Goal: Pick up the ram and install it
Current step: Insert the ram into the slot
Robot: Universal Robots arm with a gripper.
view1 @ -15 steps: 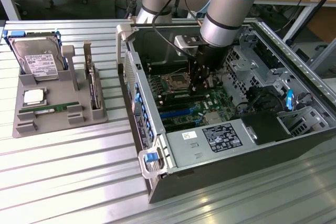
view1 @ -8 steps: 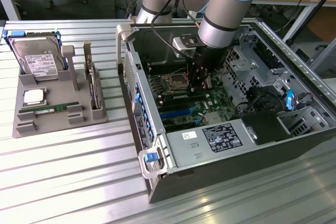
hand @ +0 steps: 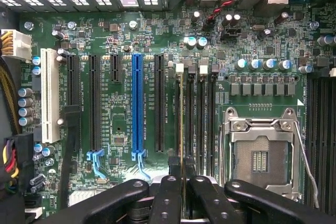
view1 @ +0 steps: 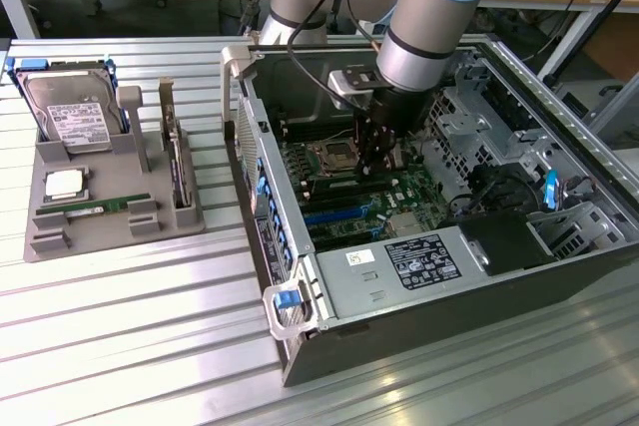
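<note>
In the wrist view the ram point(hand: 181, 129) appears edge-on as a thin green-gold strip. My gripper point(hand: 184, 182) is shut on it, one black finger point(hand: 169, 192) on each side. The stick lies in line with the outermost of the black memory slots point(hand: 190, 108) beside the CPU socket point(hand: 260, 153), right over or in that slot; whether it is seated I cannot tell. In the exterior view my gripper point(view1: 374, 162) hangs low inside the open computer case point(view1: 300, 276), just above the green motherboard point(view1: 399, 197).
A grey parts tray point(view1: 45, 236) at the exterior view's left holds a silver hard drive point(view1: 70, 112), a processor point(view1: 65, 185), an upright expansion card point(view1: 178, 162) and another green memory stick point(view1: 95, 209). Case walls, a drive cage point(view1: 479, 117) and cables hem in the arm.
</note>
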